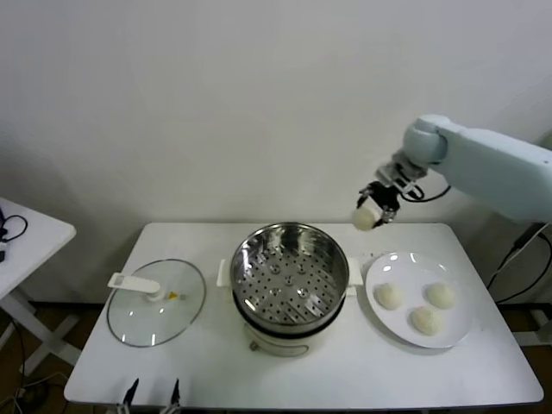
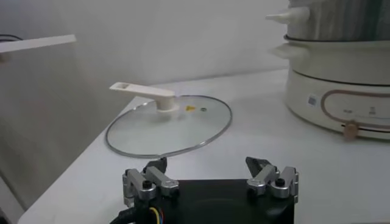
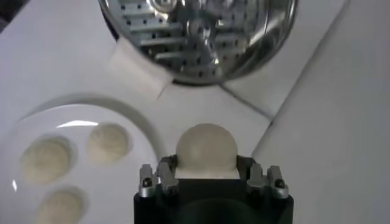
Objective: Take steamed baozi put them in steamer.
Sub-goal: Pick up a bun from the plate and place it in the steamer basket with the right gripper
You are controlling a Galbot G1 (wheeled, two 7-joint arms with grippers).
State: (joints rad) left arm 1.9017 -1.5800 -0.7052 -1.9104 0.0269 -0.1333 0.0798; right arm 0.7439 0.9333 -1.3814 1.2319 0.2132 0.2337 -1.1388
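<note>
The right gripper (image 1: 373,211), upper right of centre in the head view, is clamped on one bun (image 1: 364,219), raised above the table (image 1: 448,362) between the steamer (image 1: 290,269) and the plate (image 1: 417,331); three buns (image 1: 389,296) lie on that plate at right. To do this carry well, I would bring the bun over the middle of the perforated basket, lower it close to the bottom, then release, so it does not roll or dent. The left gripper (image 2: 210,176) waits at the bottom left, fingers apart, near the lid (image 1: 156,302). The pot base (image 2: 341,97) carries a small label, too small to read.
</note>
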